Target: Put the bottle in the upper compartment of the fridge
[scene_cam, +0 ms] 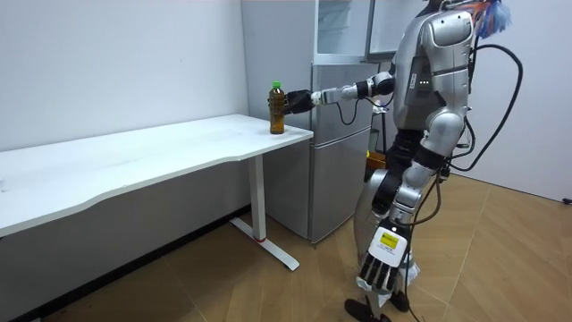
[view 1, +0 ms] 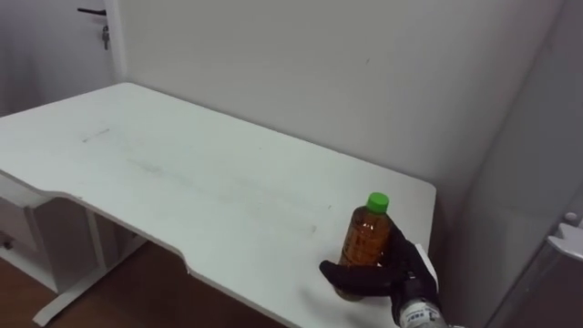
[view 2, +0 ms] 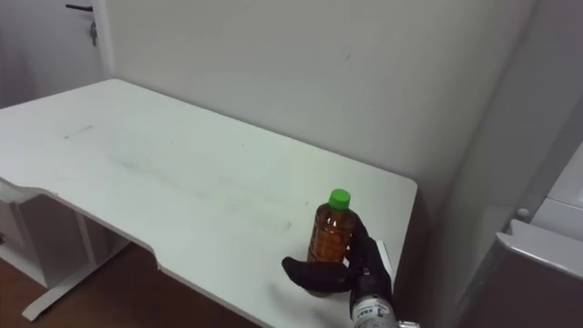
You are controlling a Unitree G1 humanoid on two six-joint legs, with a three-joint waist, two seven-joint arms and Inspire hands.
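A bottle (view 1: pixel 366 239) of amber drink with a green cap stands upright near the right corner of the white table (view 1: pixel 182 173). My right hand (view 1: pixel 390 275) comes in from the lower right, its dark fingers and thumb open around the bottle's lower half. In the room view I stand in front of the grey fridge (scene_cam: pixel 344 170), right arm stretched out to the bottle (scene_cam: pixel 277 109) on the table's end. My left hand (scene_cam: pixel 379 268) hangs down by my leg with straight fingers. The fridge's upper compartment (scene_cam: pixel 344 27) is open.
The table runs along a white wall, and a narrow gap separates its right end from the fridge's grey side (view 2: pixel 547 264). A door (view 1: pixel 96 27) shows at the far left. Wooden floor lies below the table's front edge.
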